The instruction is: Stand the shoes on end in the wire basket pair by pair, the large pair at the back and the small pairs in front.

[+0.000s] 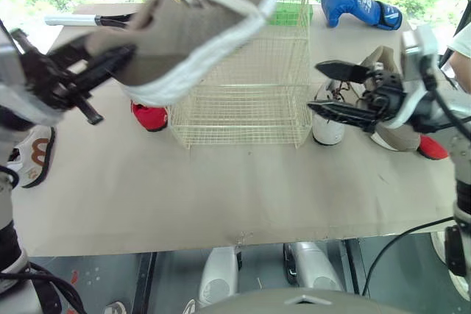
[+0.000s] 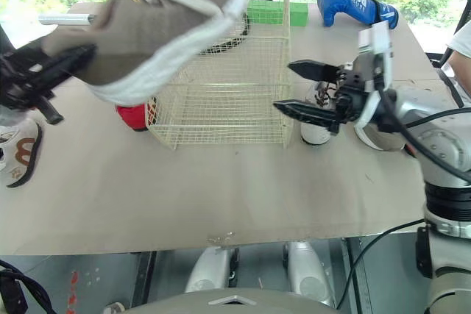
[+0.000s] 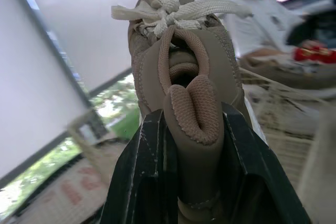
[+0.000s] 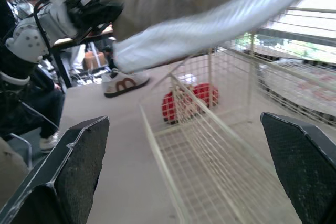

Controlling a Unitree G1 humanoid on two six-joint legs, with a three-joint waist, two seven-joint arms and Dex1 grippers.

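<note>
Shoe — big, tan — hangs pinched at the heel in the left claw over the basket; lower it toe-down toward twelve o'clock. Right claw, three o'clock, gapes wide.

Bright daylight pours from overexposed windows behind the table, leaving soft shadows.

I take the wire basket, mid-table, as my dial's centre. At 9 o'clock a small shoe lies just beside it; out toward 8, at the table's edge, lies another shoe. At 3 a laced shoe stands beside the basket, a large shoe beyond it. A box sits at 12, a glove at 1. My left gripper holds the lifted shoe above 10; my right gripper hangs over 3.
</note>
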